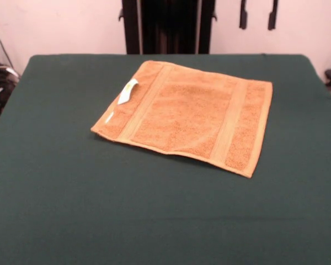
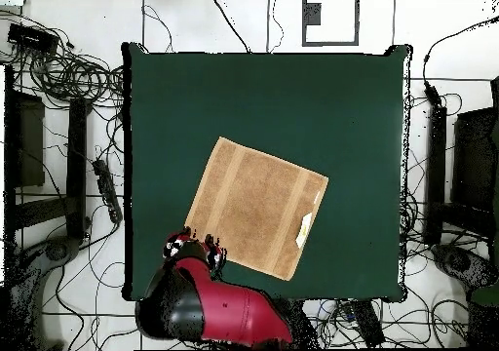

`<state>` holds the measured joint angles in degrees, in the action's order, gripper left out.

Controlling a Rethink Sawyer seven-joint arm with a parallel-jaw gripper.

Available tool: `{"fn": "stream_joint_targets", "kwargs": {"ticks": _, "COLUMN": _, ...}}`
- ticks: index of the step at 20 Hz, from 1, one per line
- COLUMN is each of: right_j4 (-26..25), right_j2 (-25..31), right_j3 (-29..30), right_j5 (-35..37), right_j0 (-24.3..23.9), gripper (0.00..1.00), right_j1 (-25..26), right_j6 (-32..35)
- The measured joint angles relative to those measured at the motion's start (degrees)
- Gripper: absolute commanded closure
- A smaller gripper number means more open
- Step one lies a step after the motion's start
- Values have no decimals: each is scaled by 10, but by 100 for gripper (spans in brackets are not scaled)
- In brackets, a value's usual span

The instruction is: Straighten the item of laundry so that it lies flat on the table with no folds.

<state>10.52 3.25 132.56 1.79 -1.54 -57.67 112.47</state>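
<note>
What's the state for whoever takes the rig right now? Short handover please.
Gripper: open, raised above the table by a corner of the towel; in the overhead view the red and black arm shows, drawn back at the table's edge, clear of the towel.
Towel: lies spread out on the green table, turned at an angle to the table's edges, white tag showing on top near one side.
Done: towel looks flat, no folds seen.
Left: probably nothing; check the edges for small lifts.

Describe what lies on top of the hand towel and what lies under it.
On the hand towel only its own small white tag shows, near one edge. Under it is the dark green table; the covered patch cannot be seen, though the towel lies flat.
</note>
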Motion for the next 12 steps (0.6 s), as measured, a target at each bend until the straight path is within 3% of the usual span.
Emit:
{"fn": "stream_joint_targets", "kwargs": {"ticks": 8, "right_j4": -1, "right_j2": 17, "right_j3": -21, "right_j5": 43, "right_j0": -81, "gripper": 0, "right_j1": -87, "right_j6": 0}}
{"fn": "stream_joint_targets", "kwargs": {"ticks": 12, "right_j4": -9, "right_j2": 17, "right_j3": -63, "right_j5": 91, "right_j0": -90, "gripper": 0, "right_j1": -109, "right_j6": 0}}
